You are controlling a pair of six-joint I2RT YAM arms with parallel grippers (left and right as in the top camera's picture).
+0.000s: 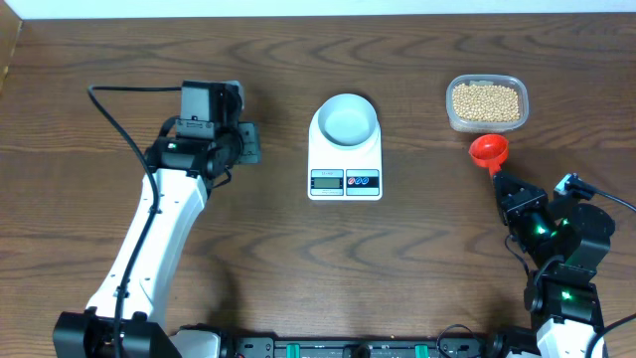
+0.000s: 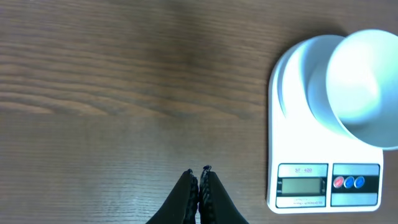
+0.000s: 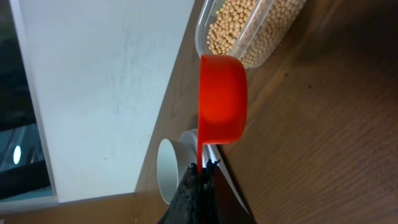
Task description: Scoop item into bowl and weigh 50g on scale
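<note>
A: Room to move?
B: Bare wood-grain desk (image 1: pixel 119 60) around the left hand (image 1: pixel 248 144), which is pressed closed and empty.
A: The beans?
B: In the clear tub (image 1: pixel 450 119), far right: beans (image 1: pixel 485 99). The right hand (image 1: pixel 505 184) pinches a red plastic scoop (image 1: pixel 488 151) by the handle, cup toward the tub. The smooth round bowl (image 1: pixel 346 119) sits on the flat white scale (image 1: pixel 345 181), display nearest the robot.
</note>
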